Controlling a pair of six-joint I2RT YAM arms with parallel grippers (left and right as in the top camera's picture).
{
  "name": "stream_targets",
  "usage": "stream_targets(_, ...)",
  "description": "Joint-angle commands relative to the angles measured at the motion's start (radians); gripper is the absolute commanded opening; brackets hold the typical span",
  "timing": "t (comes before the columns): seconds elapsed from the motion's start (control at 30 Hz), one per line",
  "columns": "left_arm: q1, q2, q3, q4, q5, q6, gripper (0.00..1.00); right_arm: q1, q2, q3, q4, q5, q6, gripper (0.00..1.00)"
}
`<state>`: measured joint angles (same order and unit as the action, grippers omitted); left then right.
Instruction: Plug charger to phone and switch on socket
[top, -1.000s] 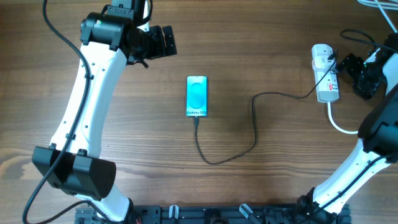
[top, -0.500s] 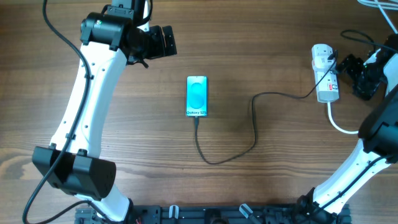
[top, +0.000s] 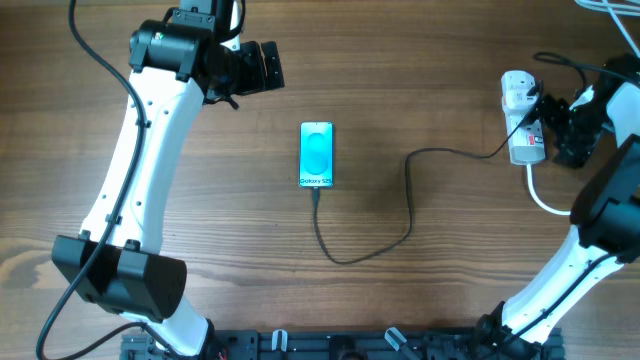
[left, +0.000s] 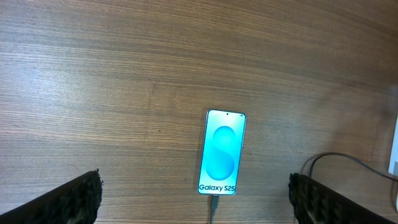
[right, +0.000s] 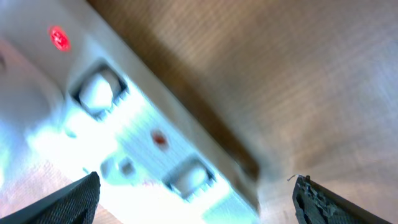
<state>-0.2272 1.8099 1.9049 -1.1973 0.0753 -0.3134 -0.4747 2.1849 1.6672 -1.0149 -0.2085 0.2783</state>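
Observation:
The phone (top: 316, 155) lies flat mid-table, teal screen lit, also seen in the left wrist view (left: 222, 152). The charger (top: 409, 205), a thin black cable, meets the phone's lower edge, loops toward the table front and runs right to the socket (top: 521, 120). My left gripper (top: 263, 67) hangs open up and left of the phone, its jaws (left: 196, 204) wide with nothing between them. My right gripper (top: 549, 118) is open, close over the socket's right side. In the blurred right wrist view the socket (right: 130, 130) fills the space between the open fingers (right: 314, 199), with a red spot (right: 58, 37) on it.
A thick white cord (top: 545, 200) leaves the socket's near end and curves right under the right arm (top: 590, 230). Black cables (top: 560, 58) lie behind the socket. The left arm (top: 130, 180) spans the table's left side.
My right gripper has moved left and now sits against the socket's right side. The left arm, phone and charger have not moved.

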Motion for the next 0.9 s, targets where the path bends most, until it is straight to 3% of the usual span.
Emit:
stream_targets(0.0,0.001,0.006,-0.003,0.001,-0.010,-0.009,1.00,-0.002,-0.180,-0.005,-0.051,0.024,0.013,1.00)
stream_targets(0.3,0.001,0.006,-0.003,0.000,-0.010,-0.009,1.00,0.055,-0.528,-0.006,-0.289,0.030,-0.045,1.00)
stream_targets(0.63,0.001,0.006,-0.003,0.000,-0.010,-0.009,1.00,0.421,-0.908,-0.008,-0.505,0.026,-0.063,1.00)
stream_targets(0.73,0.001,0.006,-0.003,0.000,-0.010,-0.010,1.00,0.533,-1.006,-0.041,-0.521,0.004,-0.030,1.00)
stream_targets(0.87,0.001,0.006,-0.003,0.001,-0.010,-0.009,1.00,0.598,-1.102,-0.133,-0.592,0.005,0.128,1.00)
